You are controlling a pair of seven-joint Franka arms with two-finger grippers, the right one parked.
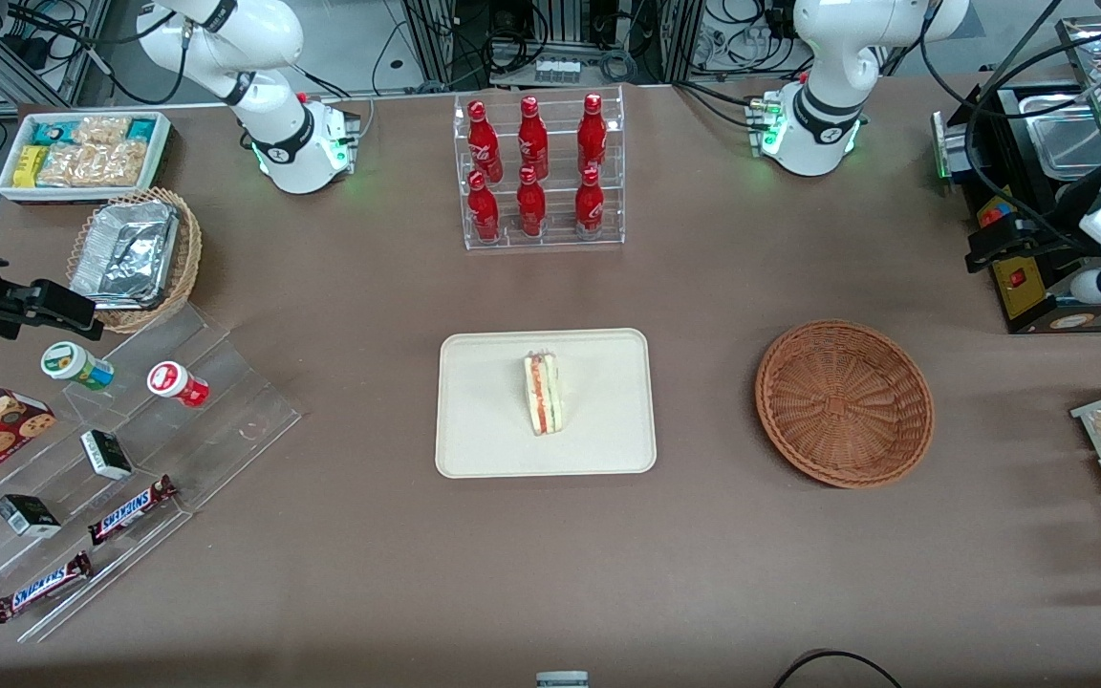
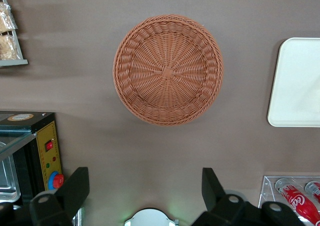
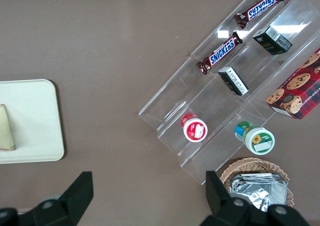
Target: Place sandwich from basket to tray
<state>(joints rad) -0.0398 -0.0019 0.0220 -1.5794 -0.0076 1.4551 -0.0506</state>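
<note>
**Sandwich is on the tray, looks like the job's basically wrapped**

So the sandwich point(image 1: 543, 393) sits on its side right around the middle of the tray point(image 1: 474, 449), filling edge facing up, red-orange and green layers showing. The basket point(image 1: 844, 402) sits well apart from the tray toward the working arm's end of the table, and it's got nothing in it; the wrist cam looks straight down into the bare weave point(image 2: 168, 69).

The gripper point(image 2: 145, 196) is up high above the table, roughly over the strip between the basket and the arm's own base. Fingers point(image 2: 75, 186) are spread wide with nothing between them, just brown table showing through the gap.

My read: the place step is done and the arm is in its pulled-back pose. Nothing left to grab, so the next move, if any, is just parking clear of the bottle rack point(image 1: 538, 172) and the black appliance point(image 1: 1038, 191) nearby.
</note>
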